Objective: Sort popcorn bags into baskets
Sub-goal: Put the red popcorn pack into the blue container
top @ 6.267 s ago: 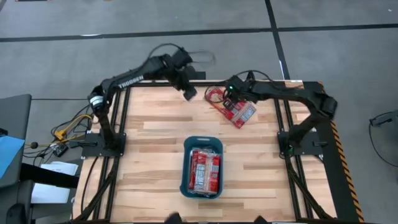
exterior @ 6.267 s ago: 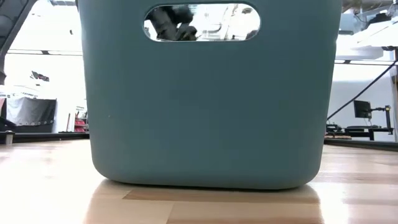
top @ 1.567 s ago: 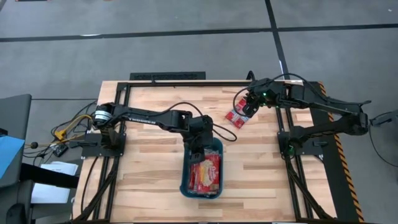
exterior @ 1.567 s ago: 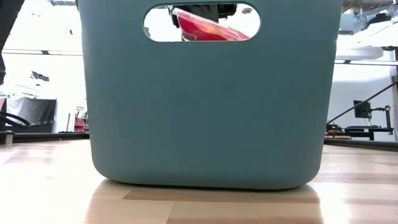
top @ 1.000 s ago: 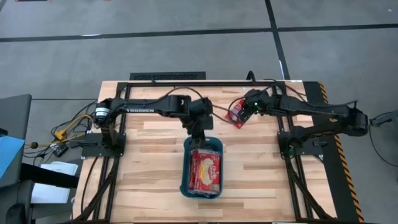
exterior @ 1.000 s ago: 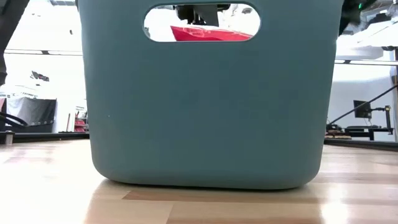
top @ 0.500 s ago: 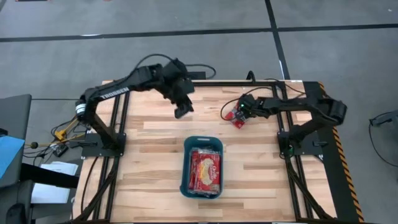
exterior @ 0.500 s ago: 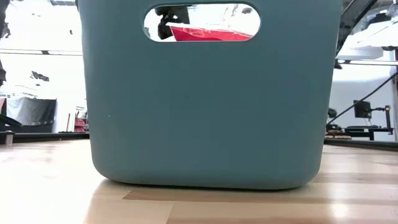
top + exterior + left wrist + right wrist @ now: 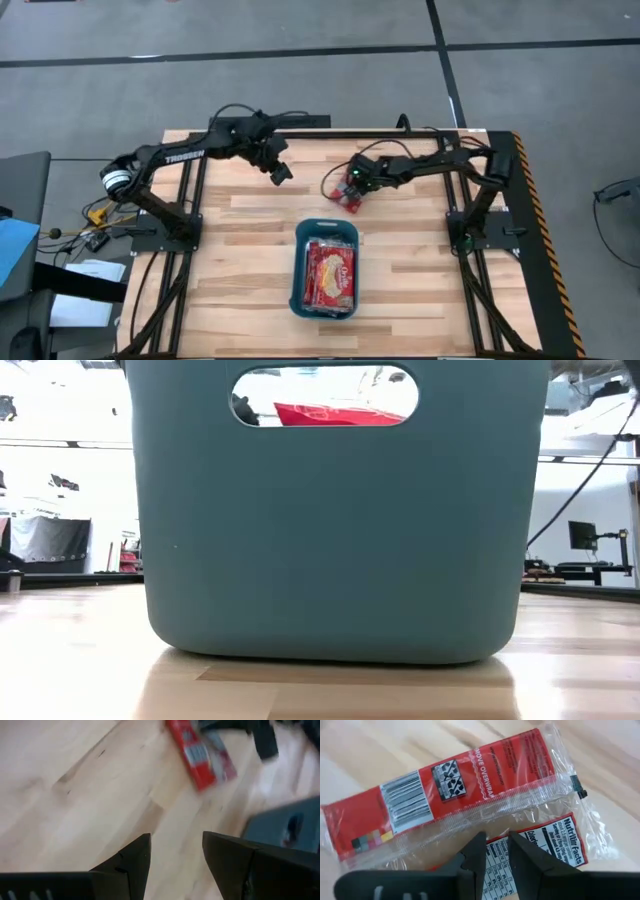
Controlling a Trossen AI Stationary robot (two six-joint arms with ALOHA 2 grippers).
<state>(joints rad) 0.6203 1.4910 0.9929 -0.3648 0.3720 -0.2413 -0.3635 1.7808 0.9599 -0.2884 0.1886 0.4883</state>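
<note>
As the high view shows it, one table (image 9: 240,240), one bin, two arms.

Bin count: one teal bin (image 9: 301,300), at about 6 o'clock from table centre, long side running 12 to 6.
Bags in bin: red bags (image 9: 330,275) stacked flat; exact number cannot be told. Low view shows a red bag edge (image 9: 335,413) through the bin's handle slot.
Bags on table: right wrist view shows one bag (image 9: 445,800) lying barcode side up, with a nutrition panel just beside the barcode and partly under the fingers. High view shows only a red clump (image 9: 347,194) at about 12 o'clock from the bin, close to it.
Left gripper (image 9: 279,172): over bare wood at about 11 o'clock from the bin, apart from all bags. Left wrist view: fingers (image 9: 131,862) parted partway, nothing between them; the loose bag and a bin corner lie ahead.
Right gripper (image 9: 352,186): at the loose bag, 12 o'clock from the bin. Right wrist view: fingers (image 9: 475,855) narrowly parted, tips over the bag's nutrition panel. Whether they pinch it cannot be told.
</note>
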